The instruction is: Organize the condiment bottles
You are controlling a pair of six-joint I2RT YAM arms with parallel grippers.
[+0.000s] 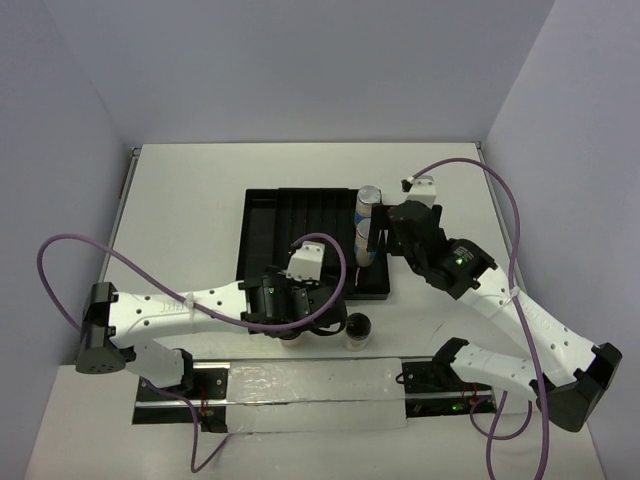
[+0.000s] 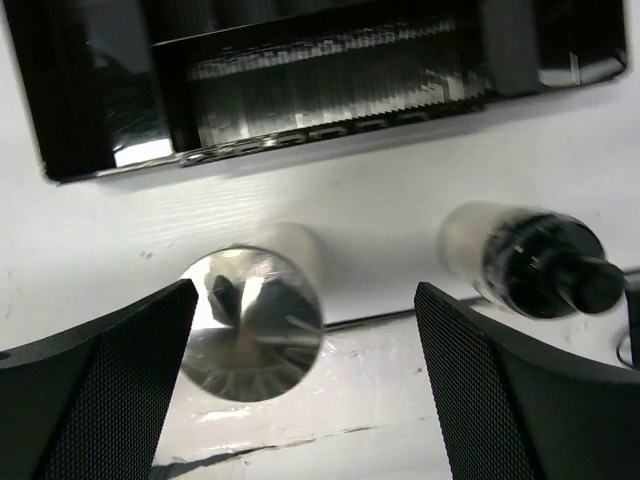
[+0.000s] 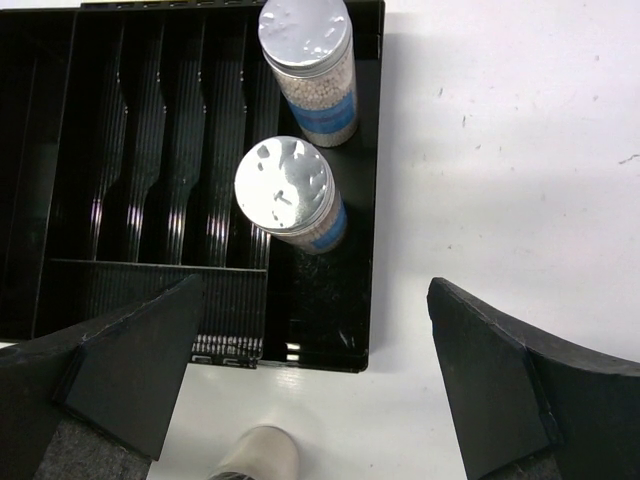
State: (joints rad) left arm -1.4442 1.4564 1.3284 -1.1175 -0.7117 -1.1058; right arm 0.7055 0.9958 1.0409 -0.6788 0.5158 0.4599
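Four small jars, all upright. Two silver-lidded ones stand in the end compartment of the black tray point(image 3: 120, 150): the far jar point(image 3: 305, 50) and the near jar point(image 3: 285, 190), one behind the other, close but apart. The other two stand on the surface point(image 2: 380, 200) just outside the tray's near edge: a shiny-lidded jar point(image 2: 255, 325) and, beside it, a dark-lidded jar point(image 2: 540, 262). Left claw point(image 2: 305, 300) is spread wide and holds nothing; it straddles the shiny-lidded jar, which sits nearer one finger than the other. Right claw point(image 3: 316, 285) is also spread wide and empty, over the tray's near corner by the near jar. Handling, by judgement: rigid clear walls, grainy filling, likely light. The smooth round sides could slip, and the tall narrow build would tip if nudged off-centre. Best hold looks to be across the body just below the lid, fingers square to it, jar centred first. Writing: the jars in the tray carry a bluish band; no word or brand is legible in any view.
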